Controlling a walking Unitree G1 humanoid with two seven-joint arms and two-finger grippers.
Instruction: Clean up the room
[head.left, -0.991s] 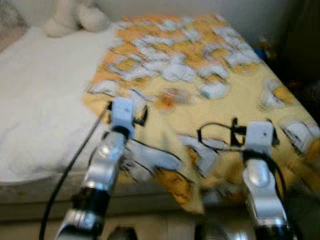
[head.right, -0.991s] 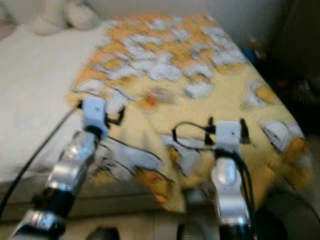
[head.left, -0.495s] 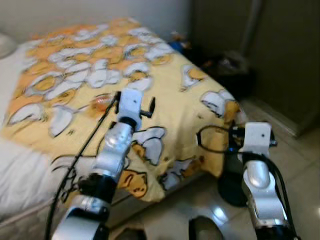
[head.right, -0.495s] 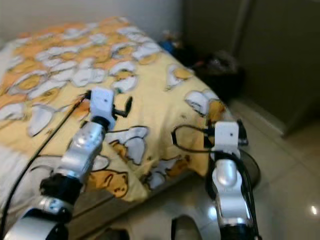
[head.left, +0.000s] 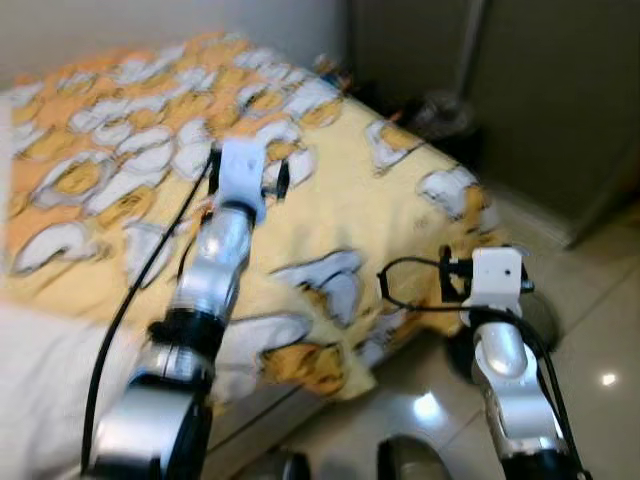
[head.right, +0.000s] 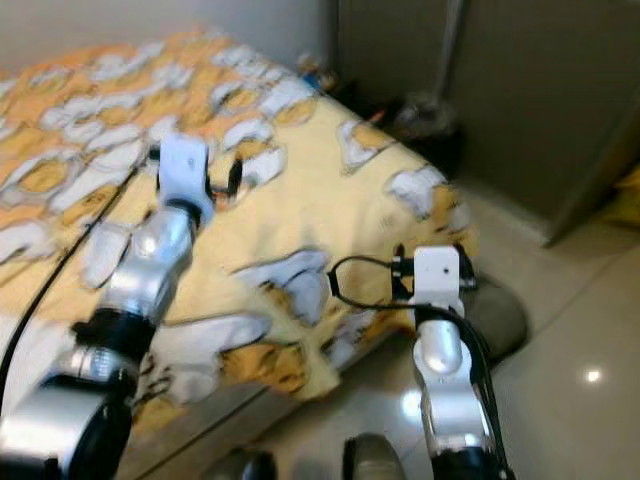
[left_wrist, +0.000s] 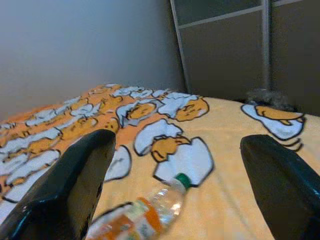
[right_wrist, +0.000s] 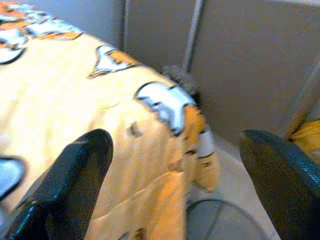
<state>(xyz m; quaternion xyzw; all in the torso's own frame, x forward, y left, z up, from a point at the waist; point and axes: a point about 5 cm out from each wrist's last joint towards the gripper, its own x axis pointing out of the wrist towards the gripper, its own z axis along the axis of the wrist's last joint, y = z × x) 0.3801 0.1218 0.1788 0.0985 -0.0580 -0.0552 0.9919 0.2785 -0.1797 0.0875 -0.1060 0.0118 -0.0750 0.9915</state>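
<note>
Reaching w/ my left gripper (left_wrist: 177, 165), fingers spread wide, over the bottle (left_wrist: 137, 212) lying on the blanket (head.left: 330, 210). Prob light, slick, rolls easy; grab mid-body. Right gripper (right_wrist: 175, 165) also open, empty.

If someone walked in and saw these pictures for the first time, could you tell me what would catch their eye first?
Probably the yellow blanket with its white-and-orange egg cartoon print, spread over the bed and hanging off its corner toward the tiled floor. Next, the left gripper, open above the blanket, with a plastic bottle lying on the blanket between its fingers in the left wrist view. The right gripper is open too, by the bed's corner.
</note>
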